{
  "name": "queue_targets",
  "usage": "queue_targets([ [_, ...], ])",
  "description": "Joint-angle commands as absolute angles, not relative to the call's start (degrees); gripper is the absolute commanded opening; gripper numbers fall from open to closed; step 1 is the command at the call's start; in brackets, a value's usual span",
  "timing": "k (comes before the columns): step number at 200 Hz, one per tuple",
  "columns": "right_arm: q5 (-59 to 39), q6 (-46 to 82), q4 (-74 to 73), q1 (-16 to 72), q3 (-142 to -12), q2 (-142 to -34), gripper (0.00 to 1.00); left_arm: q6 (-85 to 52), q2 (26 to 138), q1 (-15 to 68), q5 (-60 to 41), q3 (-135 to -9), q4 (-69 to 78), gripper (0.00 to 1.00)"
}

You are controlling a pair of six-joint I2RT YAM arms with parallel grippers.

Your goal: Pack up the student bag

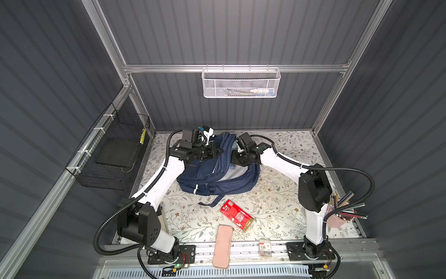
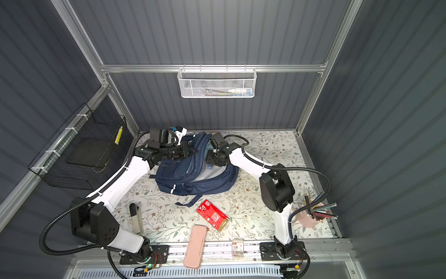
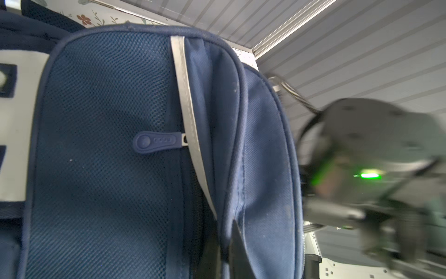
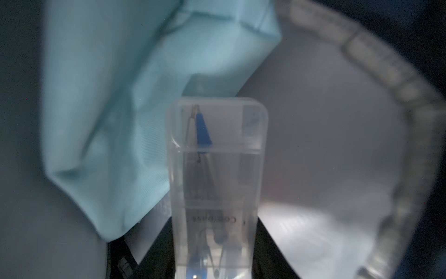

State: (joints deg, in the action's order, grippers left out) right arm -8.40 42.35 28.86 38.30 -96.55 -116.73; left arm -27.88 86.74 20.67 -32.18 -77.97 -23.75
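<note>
The student bag (image 3: pixel 103 169) is navy mesh, grey-striped.

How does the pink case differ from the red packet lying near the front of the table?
The pink case is plain, long and rounded; the red packet is printed and boxy. The pink case lies across the metal front rail; the red packet lies wholly on the flowered mat. Both lie flat outside the backpack.
</note>
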Motion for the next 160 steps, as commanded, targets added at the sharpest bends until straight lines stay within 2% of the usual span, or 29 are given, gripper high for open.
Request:
queue_targets([
  [1,-10.14,44.23,27.53,38.6,-97.98,-115.32,0.6,-27.64,84.99,21.0,-35.6,-79.89,-23.41,0.0],
  [31,-7.37,43.93,24.8,37.92,-91.66,-109.03,0.71,-28.68,84.65,21.08,-35.58,-77.04,-21.63,0.0],
  [77,-2.43,45.43,23.96,33.37,-72.58,-92.6,0.69,-30.99,87.72,24.93,-33.58,-70.34,-17.1,0.0],
  [101,3.71,43.21,25.39,33.87,-65.09,-83.84,0.71,-31.25,90.99,27.96,-33.17,-69.96,-15.97,0.0],
  [107,4.39,42.83,25.65,34.45,-63.82,-82.25,0.71,-31.27,91.52,28.27,-32.81,-70.03,-15.95,0.12],
  [116,5.06,41.95,25.52,35.97,-62.16,-80.08,0.73,-31.38,92.05,28.3,-32.62,-70.35,-15.99,0.39],
  [125,7.37,41.31,25.6,38.12,-60.94,-78.16,0.75,-31.06,92.33,28.3,-32.6,-71.03,-16.69,0.55],
  [137,10.18,40.0,24.42,41.62,-59.27,-76.25,0.76,-30.64,91.61,28.15,-31.63,-72.04,-17.94,0.71],
  [160,15.5,38.56,18.46,49.18,-56.6,-75.32,0.76,-30.42,86.14,27.16,-27.67,-72.74,-19.7,0.91],
])
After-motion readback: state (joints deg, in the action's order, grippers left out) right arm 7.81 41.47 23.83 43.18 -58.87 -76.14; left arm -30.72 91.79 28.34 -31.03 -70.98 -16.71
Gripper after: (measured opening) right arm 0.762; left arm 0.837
